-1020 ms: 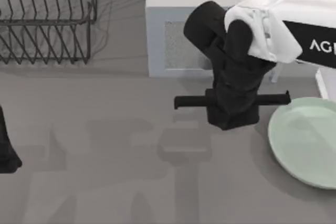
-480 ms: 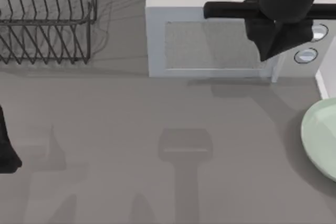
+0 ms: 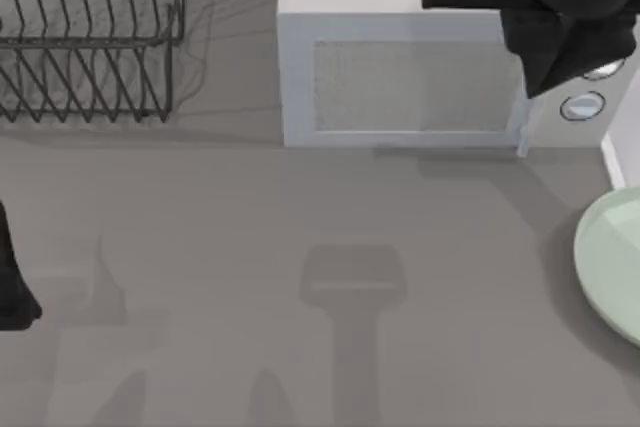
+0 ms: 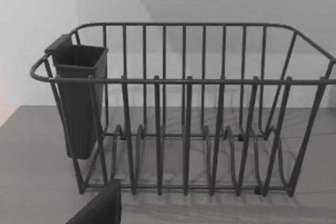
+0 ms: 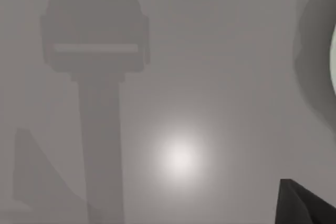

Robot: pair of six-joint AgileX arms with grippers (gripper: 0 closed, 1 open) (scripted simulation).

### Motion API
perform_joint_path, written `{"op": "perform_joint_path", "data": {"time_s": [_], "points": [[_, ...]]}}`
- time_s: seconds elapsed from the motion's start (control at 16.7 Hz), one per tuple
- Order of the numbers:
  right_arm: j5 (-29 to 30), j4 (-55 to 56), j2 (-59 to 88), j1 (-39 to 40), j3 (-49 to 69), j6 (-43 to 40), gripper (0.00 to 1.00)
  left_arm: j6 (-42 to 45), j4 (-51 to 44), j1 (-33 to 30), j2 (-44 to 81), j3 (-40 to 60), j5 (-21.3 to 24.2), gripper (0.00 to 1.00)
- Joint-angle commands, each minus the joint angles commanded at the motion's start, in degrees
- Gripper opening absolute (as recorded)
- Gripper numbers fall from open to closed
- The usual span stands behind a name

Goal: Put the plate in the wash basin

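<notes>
Right gripper (image 3: 560,57) is up over the microwave (image 3: 400,87), holding nothing; can't tell whether it's apart or together from these angles. Plate (image 3: 612,267) lies flat on the table (image 3: 300,287), below and to the right of that gripper as seen from above, well apart from it and partly cut off at the table's right edge. Left gripper (image 3: 15,287) is parked at the far left of the table, can't read its state either. Its wrist camera faces a wire dish rack (image 4: 184,114) with a dark cup holder (image 4: 79,93) hung on one end.

Risks as I see them:
- Plate is flat with a shallow rim, so there's little to pinch. A straight-down grasp likely slides off or just pushes it along the table.
- It sits near the right edge; a nudge outward could tip it off.
- Gripper is close to the microwave's top and front corner. A fast drop toward the plate could clip the handle or buttons.
- No wash basin visible. The rack is the only receptacle, far across from the plate, so wrong-target placement is possible.
- Long carry with a rim grip: the plate may rotate in the gripper and slip.
</notes>
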State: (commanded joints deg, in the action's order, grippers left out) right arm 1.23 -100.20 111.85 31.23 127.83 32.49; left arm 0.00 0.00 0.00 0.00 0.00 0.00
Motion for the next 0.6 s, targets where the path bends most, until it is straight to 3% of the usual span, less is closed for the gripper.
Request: {"op": "perform_joint_path", "data": {"time_s": [0.18,0.6], "points": [[1.0,-0.1,1.7,-3.7,3.7,-3.0,0.00,0.0,0.0,0.0,0.0,0.0,0.0,1.00],[4.5,-0.5,15.6,-22.2,21.8,-19.2,0.00,0.0,0.0,0.0,0.0,0.0,0.0,1.00]]}}
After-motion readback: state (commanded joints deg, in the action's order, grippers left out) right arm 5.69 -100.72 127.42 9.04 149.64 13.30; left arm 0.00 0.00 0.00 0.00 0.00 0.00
